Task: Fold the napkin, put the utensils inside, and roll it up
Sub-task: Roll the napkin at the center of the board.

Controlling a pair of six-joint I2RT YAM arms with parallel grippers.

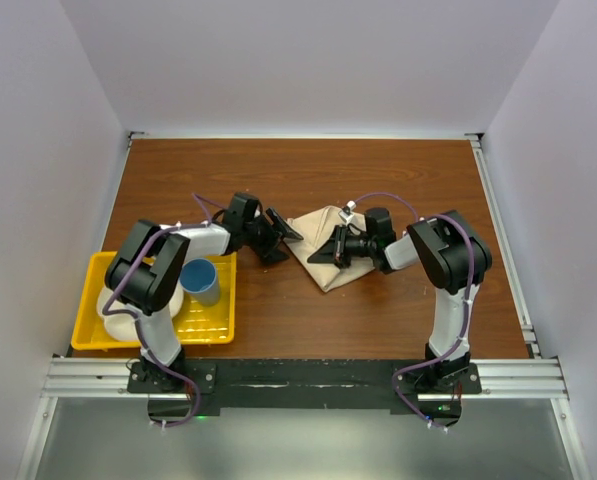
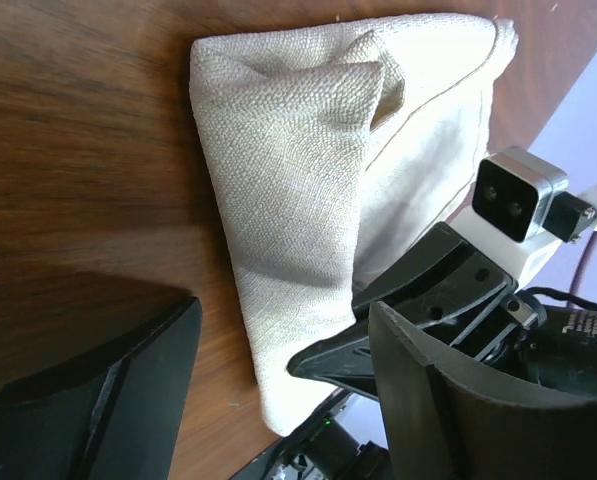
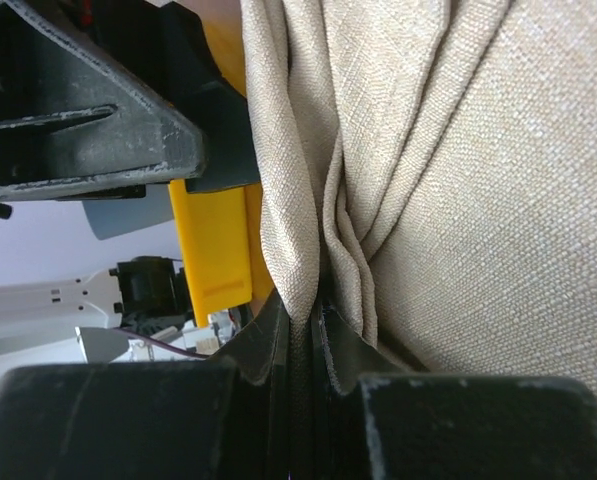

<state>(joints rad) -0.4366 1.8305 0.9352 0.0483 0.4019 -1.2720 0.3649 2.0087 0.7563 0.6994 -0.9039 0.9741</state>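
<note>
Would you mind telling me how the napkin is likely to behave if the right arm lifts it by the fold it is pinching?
Probably floppy: the napkin bunches into soft folds where the right gripper pinches it, so it would likely drape and sag. It looks like thin woven cloth, so it is probably light. Its loose layers may slide apart or unfold when lifted.

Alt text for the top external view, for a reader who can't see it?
A loosely folded beige napkin lies mid-table, pinched by the shut right gripper. The left gripper hangs open just to its left. A yellow tray at the table's near left corner holds a blue cup.
</note>
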